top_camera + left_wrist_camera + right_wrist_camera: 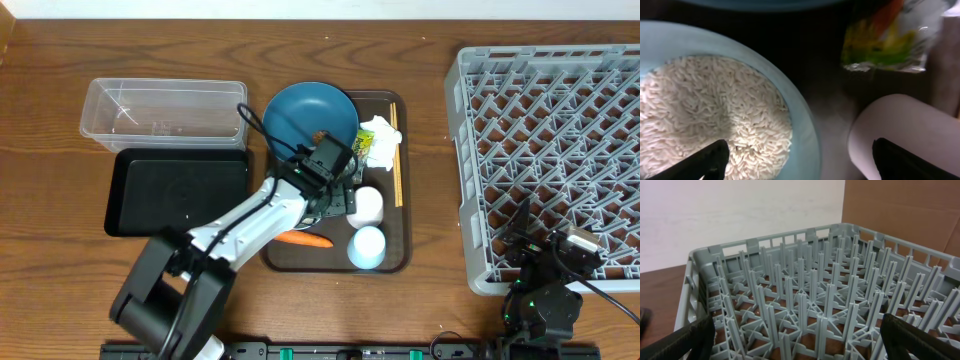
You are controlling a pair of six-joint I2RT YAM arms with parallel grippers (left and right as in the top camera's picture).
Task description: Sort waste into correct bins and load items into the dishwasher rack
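Just above the bowl [670,42] of rice [710,110], beside a cup [900,125], the left gripper [804,161] spreads its fingers wide; the right gripper [800,342], equally spread, faces the rack [805,290].

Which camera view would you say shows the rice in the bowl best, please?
The left wrist view: the rice lies in the bowl close up, grains distinct. Overhead, the left arm hides it. The right wrist view shows only the rack.

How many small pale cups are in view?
2, both on the brown tray: one cup beside the left arm, the other cup nearer the robot. The arm may hide more.
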